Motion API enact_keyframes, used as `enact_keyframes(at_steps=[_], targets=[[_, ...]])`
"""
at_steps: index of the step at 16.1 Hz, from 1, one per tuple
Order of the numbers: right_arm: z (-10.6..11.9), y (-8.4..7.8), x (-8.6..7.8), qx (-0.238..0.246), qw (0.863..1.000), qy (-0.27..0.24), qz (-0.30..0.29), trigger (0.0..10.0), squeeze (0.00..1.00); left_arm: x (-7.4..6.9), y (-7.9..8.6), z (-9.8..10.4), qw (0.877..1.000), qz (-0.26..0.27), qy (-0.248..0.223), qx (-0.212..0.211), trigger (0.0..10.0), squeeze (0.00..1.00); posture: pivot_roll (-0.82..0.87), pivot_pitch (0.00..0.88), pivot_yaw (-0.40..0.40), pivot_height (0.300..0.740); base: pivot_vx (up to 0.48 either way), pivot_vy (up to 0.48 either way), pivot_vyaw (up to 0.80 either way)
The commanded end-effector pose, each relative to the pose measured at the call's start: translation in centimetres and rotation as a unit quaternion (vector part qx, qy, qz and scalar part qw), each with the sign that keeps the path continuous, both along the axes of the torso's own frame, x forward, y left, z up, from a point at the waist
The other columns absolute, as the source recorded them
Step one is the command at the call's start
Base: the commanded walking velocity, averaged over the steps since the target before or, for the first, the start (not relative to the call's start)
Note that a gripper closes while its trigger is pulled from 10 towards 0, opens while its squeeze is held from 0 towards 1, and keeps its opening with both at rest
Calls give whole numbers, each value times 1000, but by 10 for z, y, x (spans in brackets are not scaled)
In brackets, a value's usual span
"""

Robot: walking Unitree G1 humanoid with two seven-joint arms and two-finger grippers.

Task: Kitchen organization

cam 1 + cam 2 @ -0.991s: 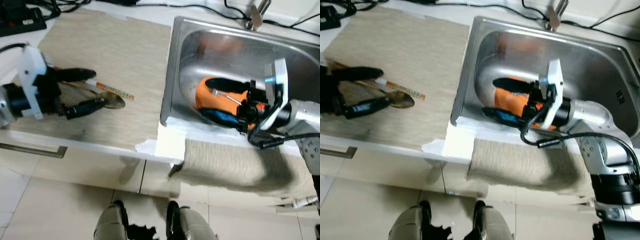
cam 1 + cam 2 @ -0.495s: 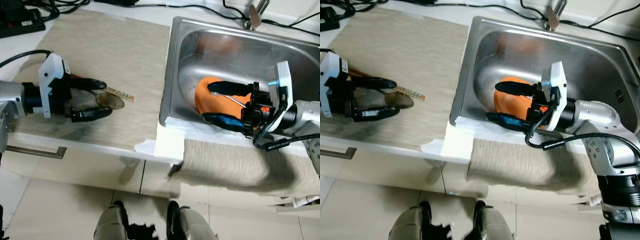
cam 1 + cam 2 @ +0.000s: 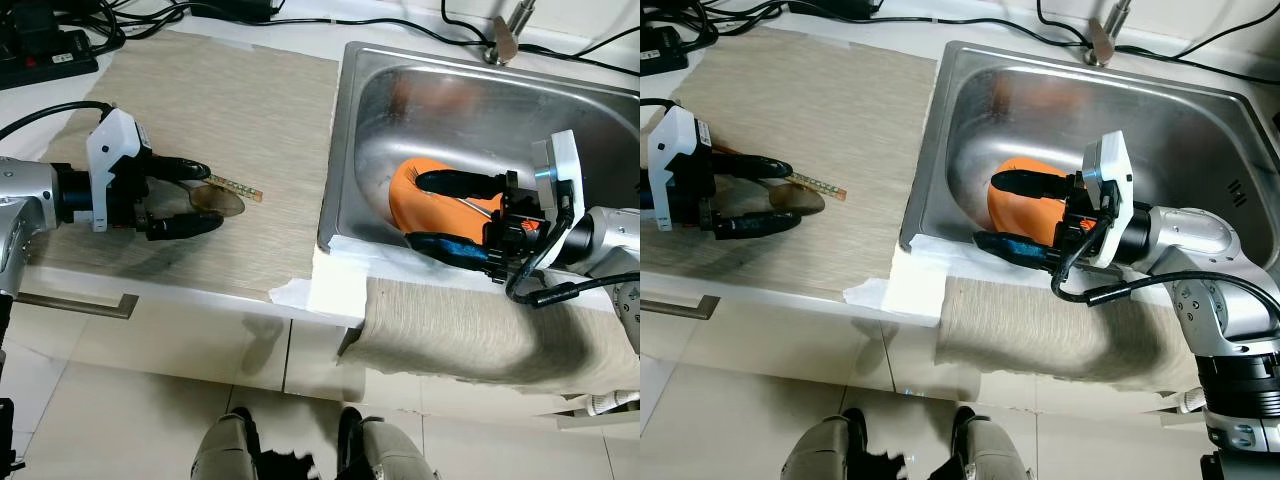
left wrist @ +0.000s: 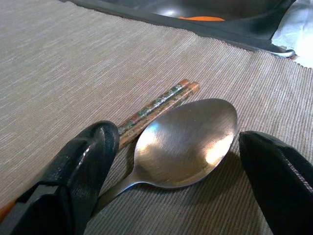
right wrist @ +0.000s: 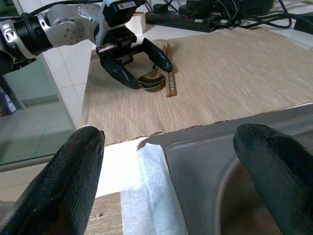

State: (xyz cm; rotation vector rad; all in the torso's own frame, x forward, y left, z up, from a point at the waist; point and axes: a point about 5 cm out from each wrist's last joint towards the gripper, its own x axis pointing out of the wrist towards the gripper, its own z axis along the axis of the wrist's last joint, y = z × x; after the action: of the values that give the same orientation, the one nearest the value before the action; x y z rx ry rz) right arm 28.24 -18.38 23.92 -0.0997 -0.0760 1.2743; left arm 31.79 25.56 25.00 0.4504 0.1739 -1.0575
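A metal spoon [image 3: 221, 200] and a pair of patterned chopsticks [image 3: 238, 186] lie side by side on the beige mat [image 3: 200, 100]. My left gripper [image 3: 211, 195] is open low over the mat. In the left wrist view its fingers [image 4: 83, 166] stand on either side of the spoon's bowl [image 4: 186, 142], and the chopsticks [image 4: 156, 105] run past one finger. An orange bowl [image 3: 402, 188] sits in the steel sink [image 3: 335, 150]. My right gripper [image 3: 418, 210] is open above the sink, one finger over the bowl, the other at its near side.
A black power strip [image 3: 50, 50] and cables lie at the counter's back left. The faucet [image 3: 500, 40] stands behind the sink. A beige cloth [image 3: 470, 330] and white paper [image 3: 340, 285] hang over the counter's front edge. A drawer handle [image 3: 80, 300] sits below the mat.
My left gripper has dropped lower onto the mat, and its fingers now straddle the spoon's bowl. The right gripper stays above the sink over the orange bowl, barely shifted.
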Motion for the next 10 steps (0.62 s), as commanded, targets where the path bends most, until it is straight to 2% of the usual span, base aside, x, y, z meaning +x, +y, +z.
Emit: enact_keyframes(at_steps=[1, 2, 3, 5, 7, 9, 10], targets=[[4, 1, -3, -5, 1000, -13, 7, 10000, 1000, 1, 1, -9, 1000, 3, 17, 11, 10000, 0, -150, 194, -73, 740, 0, 0, 0], [7, 0, -3, -2, 1000, -14, 6, 10000, 1000, 2, 7, 5, 1000, 13, -23, -10, 10000, 0, -151, 195, -78, 740, 0, 0, 0], [7, 0, -3, -1, 1000, -13, 6, 10000, 1000, 1, 11, 12, 999, 15, -38, -23, 10000, 0, -152, 199, -78, 740, 0, 0, 0], [6, -1, -4, 0, 1000, -9, 6, 10000, 1000, -10, 23, 21, 999, 7, -40, -35, 10000, 0, -146, 211, -78, 740, 0, 0, 0], [5, -1, -4, 2, 1000, -7, 6, 10000, 1000, -12, 28, 23, 999, 15, -42, -29, 10000, 0, -144, 215, -78, 740, 0, 0, 0], [3, 0, -3, 3, 1000, -5, 5, 10000, 1000, -10, 51, 34, 994, 85, -65, -32, 10000, 0, -141, 217, -74, 740, 0, 0, 0], [3, 0, -3, 3, 1000, -5, 5, 10000, 1000, -10, 54, 35, 993, 93, -67, -28, 10000, 0, -141, 217, -74, 740, 0, 0, 0]])
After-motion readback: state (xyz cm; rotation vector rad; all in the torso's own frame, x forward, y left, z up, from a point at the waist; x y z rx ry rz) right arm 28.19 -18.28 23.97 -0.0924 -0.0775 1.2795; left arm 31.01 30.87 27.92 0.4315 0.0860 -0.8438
